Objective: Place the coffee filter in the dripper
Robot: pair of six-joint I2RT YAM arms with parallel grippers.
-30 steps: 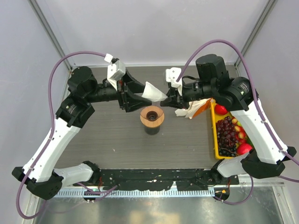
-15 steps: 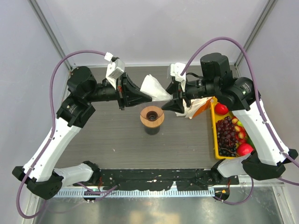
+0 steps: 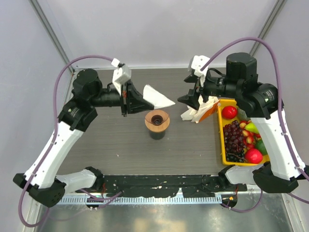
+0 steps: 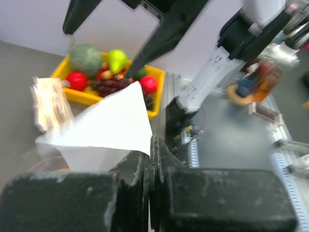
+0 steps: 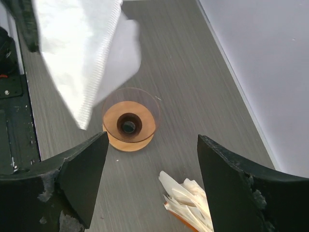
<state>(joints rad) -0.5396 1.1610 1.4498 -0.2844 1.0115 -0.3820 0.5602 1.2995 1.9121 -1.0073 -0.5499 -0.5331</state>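
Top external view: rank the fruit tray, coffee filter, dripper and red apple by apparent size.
1. fruit tray: clearly the largest.
2. coffee filter and dripper: these look about alike. The filter is held up off the table, nearer the camera, so I won't rank them.
3. red apple: the smallest.

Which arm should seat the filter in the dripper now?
Left. The left gripper is shut on the coffee filter near the dripper; the right gripper is open and empty.

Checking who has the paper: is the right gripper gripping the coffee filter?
No, the right gripper is open and apart from the coffee filter, which the left gripper pinches.
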